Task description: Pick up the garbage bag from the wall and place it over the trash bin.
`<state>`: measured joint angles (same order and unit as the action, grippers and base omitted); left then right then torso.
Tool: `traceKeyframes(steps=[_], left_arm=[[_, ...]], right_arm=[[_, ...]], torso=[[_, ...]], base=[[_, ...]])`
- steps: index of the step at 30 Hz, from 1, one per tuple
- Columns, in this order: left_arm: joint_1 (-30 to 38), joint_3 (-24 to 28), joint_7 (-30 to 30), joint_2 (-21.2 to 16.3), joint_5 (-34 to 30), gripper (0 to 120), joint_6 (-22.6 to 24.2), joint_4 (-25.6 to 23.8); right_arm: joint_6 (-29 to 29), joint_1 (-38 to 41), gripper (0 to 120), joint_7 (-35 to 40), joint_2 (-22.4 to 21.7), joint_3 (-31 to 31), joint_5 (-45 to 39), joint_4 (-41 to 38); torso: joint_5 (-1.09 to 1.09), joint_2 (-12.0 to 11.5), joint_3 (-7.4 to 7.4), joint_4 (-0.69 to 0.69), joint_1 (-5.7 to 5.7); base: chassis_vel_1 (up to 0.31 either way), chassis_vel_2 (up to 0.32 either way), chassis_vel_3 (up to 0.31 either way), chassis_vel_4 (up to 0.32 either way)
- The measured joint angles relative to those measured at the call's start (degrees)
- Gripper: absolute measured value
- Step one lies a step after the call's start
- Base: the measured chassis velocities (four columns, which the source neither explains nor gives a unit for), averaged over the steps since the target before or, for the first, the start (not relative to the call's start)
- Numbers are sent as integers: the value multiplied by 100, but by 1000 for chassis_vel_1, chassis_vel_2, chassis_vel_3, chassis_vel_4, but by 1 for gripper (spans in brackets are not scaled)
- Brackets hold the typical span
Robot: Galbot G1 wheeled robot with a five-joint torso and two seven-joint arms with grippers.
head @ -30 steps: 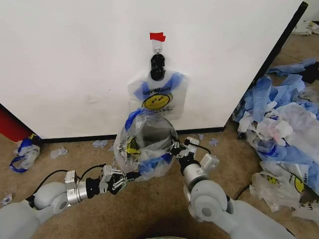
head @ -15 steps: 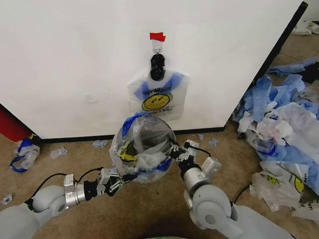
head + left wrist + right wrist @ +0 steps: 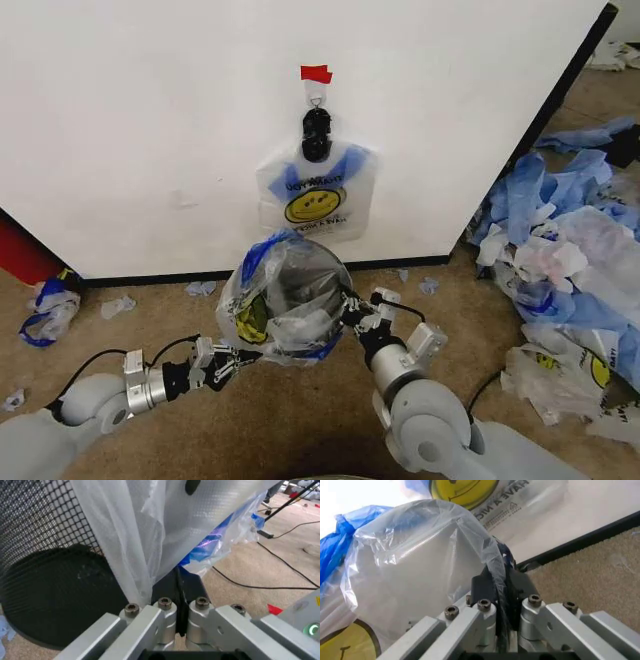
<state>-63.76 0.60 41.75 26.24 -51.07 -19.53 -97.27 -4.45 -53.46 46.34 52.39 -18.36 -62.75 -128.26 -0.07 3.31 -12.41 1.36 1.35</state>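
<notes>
Bag film thin, slack, slippery; tears easily, so pinch at rim. Garbage bag (image 3: 285,300) drapes trash bin (image 3: 55,588). Left gripper (image 3: 226,361) clamps plastic at 8 o'clock, right gripper (image 3: 352,306) at 3 o'clock.

arms: grey rounded shells, silver wrist rings | cables: black | left tool (image 3: 177,592): aluminium links, hex screws, black pads
</notes>
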Motion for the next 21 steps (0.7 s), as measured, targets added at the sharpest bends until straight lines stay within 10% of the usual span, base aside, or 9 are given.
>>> traceKeyframes(steps=[11, 21], left_arm=[[-84, -4, -28, -64, 31, 0, -48, -77], [-517, -181, 7, -144, 120, 40, -62, -160]], right_arm=[[-8, -225, 0, -169, -272, 88, 154, 6], [-34, -297, 0, -207, -320, 200, 222, 121]], torso=[[0, 0, 0, -1, 0], [-1, 0, 0, 0, 0]], base=[[0, 0, 0, 0], [0, 0, 0, 0]])
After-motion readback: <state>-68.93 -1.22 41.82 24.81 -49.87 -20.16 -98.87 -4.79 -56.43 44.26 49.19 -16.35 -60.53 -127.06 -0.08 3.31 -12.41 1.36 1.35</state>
